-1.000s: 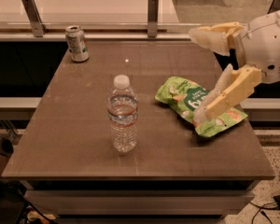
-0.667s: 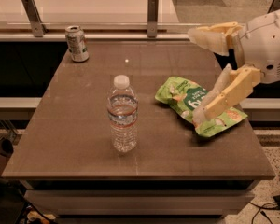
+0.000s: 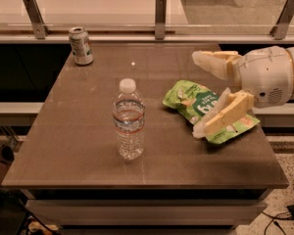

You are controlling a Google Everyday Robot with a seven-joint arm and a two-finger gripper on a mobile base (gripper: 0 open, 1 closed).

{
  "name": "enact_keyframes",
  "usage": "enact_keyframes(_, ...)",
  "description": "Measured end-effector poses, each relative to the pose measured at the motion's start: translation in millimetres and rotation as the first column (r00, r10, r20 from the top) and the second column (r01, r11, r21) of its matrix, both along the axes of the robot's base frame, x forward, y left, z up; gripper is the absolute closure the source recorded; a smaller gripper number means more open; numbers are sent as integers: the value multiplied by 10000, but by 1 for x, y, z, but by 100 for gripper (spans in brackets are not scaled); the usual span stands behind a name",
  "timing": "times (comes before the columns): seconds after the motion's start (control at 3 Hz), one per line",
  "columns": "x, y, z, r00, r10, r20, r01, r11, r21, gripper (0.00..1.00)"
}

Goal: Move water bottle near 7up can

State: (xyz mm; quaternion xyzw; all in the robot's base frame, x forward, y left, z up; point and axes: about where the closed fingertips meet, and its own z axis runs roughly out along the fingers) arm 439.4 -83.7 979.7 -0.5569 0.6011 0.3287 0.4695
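The water bottle (image 3: 129, 121) stands upright near the middle front of the brown table (image 3: 88, 151); it is clear and ribbed, with a white cap and a thin reddish band. The 7up can (image 3: 81, 45) stands upright at the table's far left corner, well apart from the bottle. My gripper (image 3: 202, 94) reaches in from the right, above the table's right side and over a green snack bag. Its two cream fingers (image 3: 216, 62) are spread wide apart and hold nothing. It is a good way to the right of the bottle.
A flat green snack bag (image 3: 201, 106) lies on the table's right half, partly under my lower finger. A glass railing with metal posts (image 3: 160, 16) runs along the table's far edge. Dark gaps and floor lie to the table's left and right.
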Motion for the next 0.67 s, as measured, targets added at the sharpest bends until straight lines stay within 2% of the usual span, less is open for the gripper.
enact_keyframes(0.67, 14, 15, -35, 9986, 204, -494, -140, 9918, 1273, 0)
